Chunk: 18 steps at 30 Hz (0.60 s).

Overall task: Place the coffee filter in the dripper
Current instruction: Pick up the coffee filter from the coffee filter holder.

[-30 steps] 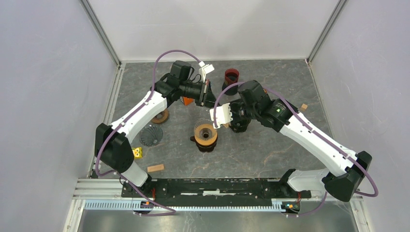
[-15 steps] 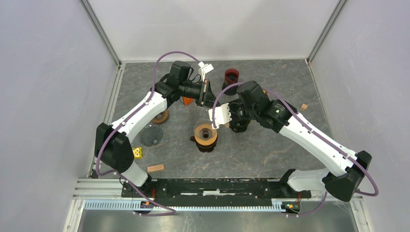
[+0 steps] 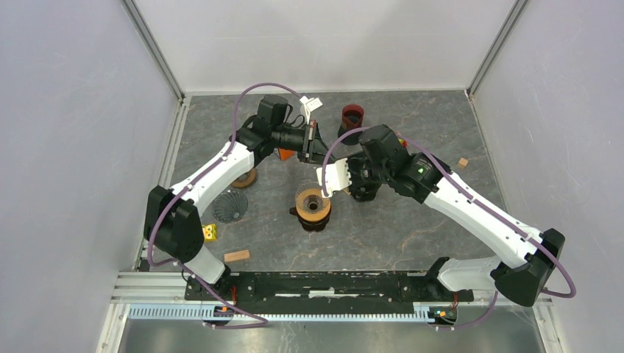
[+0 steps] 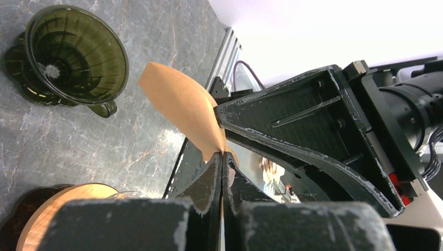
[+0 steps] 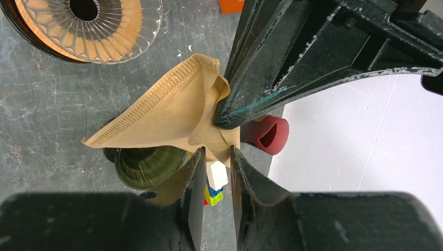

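My left gripper (image 4: 223, 154) is shut on a corner of the brown paper coffee filter (image 4: 177, 99), holding it in the air above the table. In the right wrist view the filter (image 5: 162, 115) fans out to the left as a flat cone. My right gripper (image 5: 217, 151) stands open, with the filter's lower corner at its fingertips. A dark green dripper (image 5: 149, 164) stands on the table just below and is also seen in the left wrist view (image 4: 73, 52). A glass dripper (image 3: 313, 204) on an orange-brown base sits mid-table.
A dark red cup (image 3: 352, 116) stands at the back. A ribbed dark cone (image 3: 229, 206), a brown ring (image 3: 244, 177), a wooden block (image 3: 236, 255) and a small yellow piece (image 3: 210, 233) lie on the left. An orange block (image 3: 285, 153) sits under the left arm.
My right gripper's jaws have opened slightly at the filter's corner. My left wrist has turned a little; the left gripper still holds the filter.
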{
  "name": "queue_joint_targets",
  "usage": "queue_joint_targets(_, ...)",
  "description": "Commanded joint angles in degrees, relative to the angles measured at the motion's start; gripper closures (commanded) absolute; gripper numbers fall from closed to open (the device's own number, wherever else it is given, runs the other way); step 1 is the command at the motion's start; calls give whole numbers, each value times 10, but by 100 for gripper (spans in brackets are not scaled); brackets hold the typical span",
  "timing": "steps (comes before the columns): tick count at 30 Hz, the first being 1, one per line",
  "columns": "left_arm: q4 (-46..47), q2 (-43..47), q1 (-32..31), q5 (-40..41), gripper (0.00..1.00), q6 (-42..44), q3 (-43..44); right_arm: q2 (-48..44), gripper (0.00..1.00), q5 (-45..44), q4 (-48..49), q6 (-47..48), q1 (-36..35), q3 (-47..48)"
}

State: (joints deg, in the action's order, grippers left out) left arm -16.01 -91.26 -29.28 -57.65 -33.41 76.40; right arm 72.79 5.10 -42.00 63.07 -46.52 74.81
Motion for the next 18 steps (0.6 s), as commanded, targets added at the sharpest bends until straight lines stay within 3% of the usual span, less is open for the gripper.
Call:
queue_joint_targets(1, 81, 13, 14, -34, 98, -85, -15, -15, 71, -11, 27, 1, -4, -7)
queue_joint_targets(18, 100, 17, 16, -48, 98, -98, -30, -5, 73, -37, 55, -10, -12, -6)
